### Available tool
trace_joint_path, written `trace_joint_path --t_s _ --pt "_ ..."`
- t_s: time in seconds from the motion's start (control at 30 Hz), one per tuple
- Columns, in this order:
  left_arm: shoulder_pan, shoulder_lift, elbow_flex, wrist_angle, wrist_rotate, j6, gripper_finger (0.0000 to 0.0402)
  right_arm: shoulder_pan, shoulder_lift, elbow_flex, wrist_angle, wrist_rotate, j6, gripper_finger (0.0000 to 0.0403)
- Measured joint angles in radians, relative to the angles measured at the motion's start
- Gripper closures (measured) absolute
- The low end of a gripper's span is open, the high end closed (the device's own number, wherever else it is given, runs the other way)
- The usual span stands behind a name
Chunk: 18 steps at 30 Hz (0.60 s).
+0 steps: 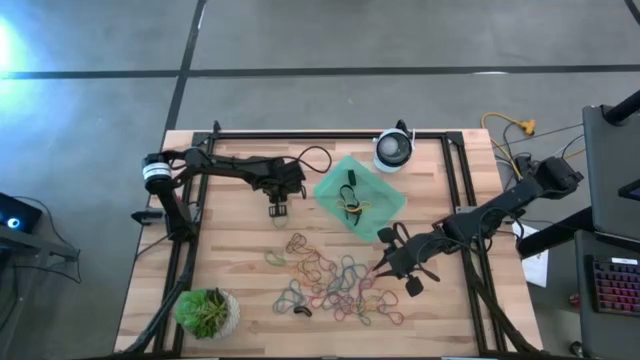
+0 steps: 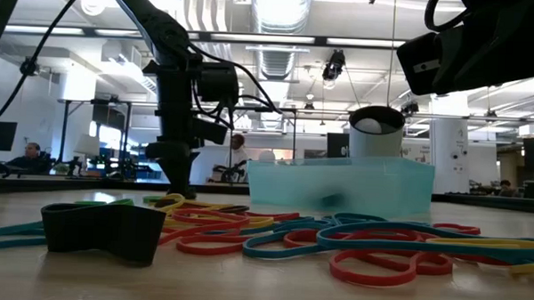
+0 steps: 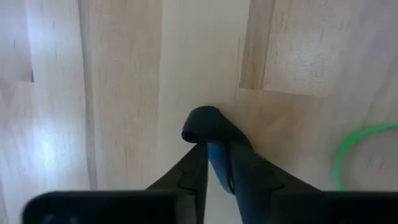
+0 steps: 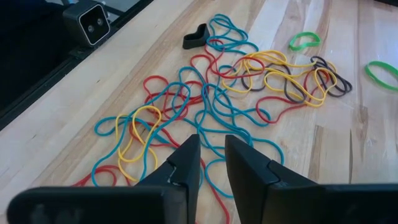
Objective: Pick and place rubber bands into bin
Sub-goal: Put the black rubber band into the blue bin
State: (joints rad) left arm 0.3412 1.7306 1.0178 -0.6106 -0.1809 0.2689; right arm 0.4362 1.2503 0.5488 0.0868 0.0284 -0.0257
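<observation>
Many thin rubber bands in red, blue, yellow and green lie tangled on the wooden table, also seen in the right wrist view. The mint-green bin stands beyond them with a few bands inside. My left gripper points down at the table left of the bin and is shut on a small black band. My right gripper hovers slanting over the pile's right side. It is slightly open, with nothing between its fingers. My left gripper pinches the black band between its two fingertips, coming from above and pointing steeply down. A rounded fold of the band sticks out past the tips. I cannot tell whether it is clear of the wood.
A round white-and-black device stands behind the bin. A potted plant sits at the near left corner. A wide black band lies at the pile's near side, and a green band lies by my left gripper. Black rails frame the table.
</observation>
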Motion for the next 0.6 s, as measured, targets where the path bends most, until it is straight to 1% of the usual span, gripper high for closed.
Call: trace_joint_path --t_s 0.1,0.23,0.6 --pt "0.000 -0.002 0.000 0.000 -0.012 0.001 0.0381 0.000 0.000 0.000 0.000 0.000 0.000 0.0332" --pt "0.000 -0.005 0.000 -0.001 -0.019 0.001 0.0397 0.000 0.000 -0.002 0.000 0.000 0.000 0.0328" --pt "-0.007 -0.028 0.055 -0.027 -0.022 -0.001 0.0401 0.000 0.000 -0.003 0.000 0.000 0.000 0.0334"
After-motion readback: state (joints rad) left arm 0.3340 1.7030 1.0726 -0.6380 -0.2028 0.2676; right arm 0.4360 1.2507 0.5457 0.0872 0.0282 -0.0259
